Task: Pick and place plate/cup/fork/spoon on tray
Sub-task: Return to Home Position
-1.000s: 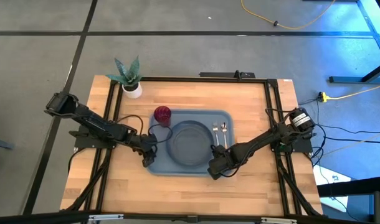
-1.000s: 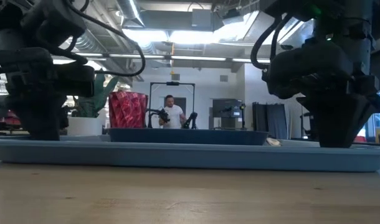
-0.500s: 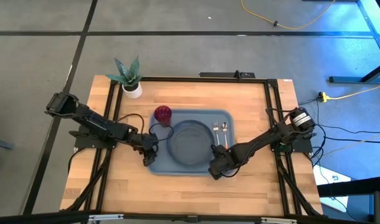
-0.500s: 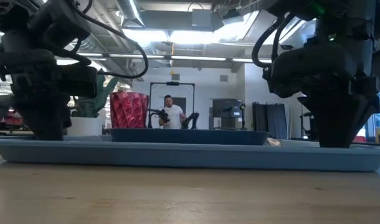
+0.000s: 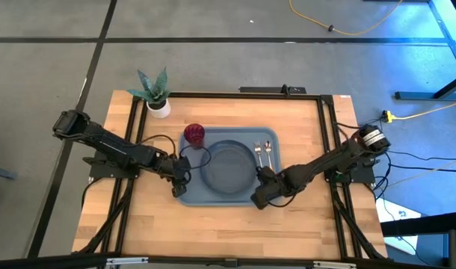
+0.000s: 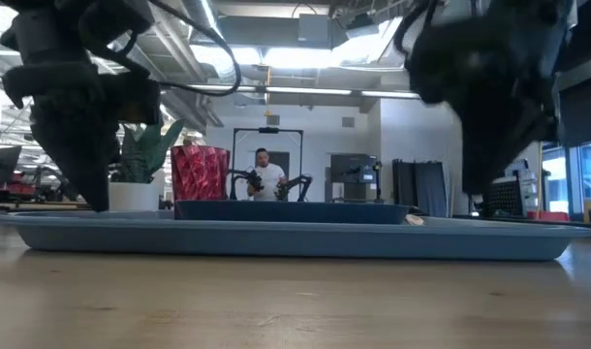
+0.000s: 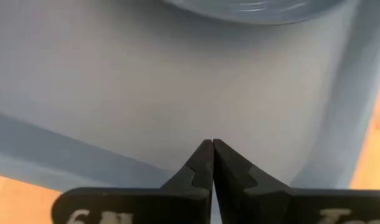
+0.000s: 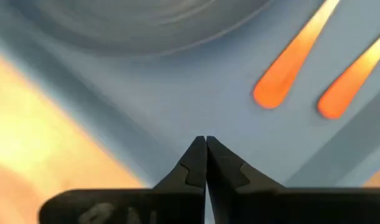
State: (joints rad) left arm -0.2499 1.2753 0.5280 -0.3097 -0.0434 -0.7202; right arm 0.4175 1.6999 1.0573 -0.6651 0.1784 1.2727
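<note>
The light blue-grey tray (image 5: 269, 196) lies in the middle of the table. The dark plate (image 5: 228, 166) lies on its middle. The fork (image 5: 258, 153) and spoon (image 5: 267, 151) lie side by side on it, right of the plate. Their orange handle ends show in the right wrist view (image 8: 283, 78). The dark red cup (image 5: 194, 135) stands upright at the tray's far left corner; whether on the tray or beside it, I cannot tell. My left gripper (image 5: 178, 187) is shut at the tray's near left corner. My right gripper (image 5: 260, 198) is shut over the tray's near edge, right of the plate. My left gripper points its shut fingertips (image 7: 205, 155) down at the tray's floor (image 7: 177, 93) by the near left corner. I cannot tell whether they touch it.
A white pot with a green plant (image 5: 156, 96) stands at the table's far left corner. Black frame rails (image 5: 329, 149) run along the table's left, right and far sides. Bare wood (image 5: 228, 228) lies between the tray and the near edge. A person (image 6: 266, 174) stands far off in the room.
My right gripper has risen off the tray's near right part. My left gripper has risen slightly. The tray, with everything on it, has slid a little toward the far edge. Both grippers have stayed shut.
</note>
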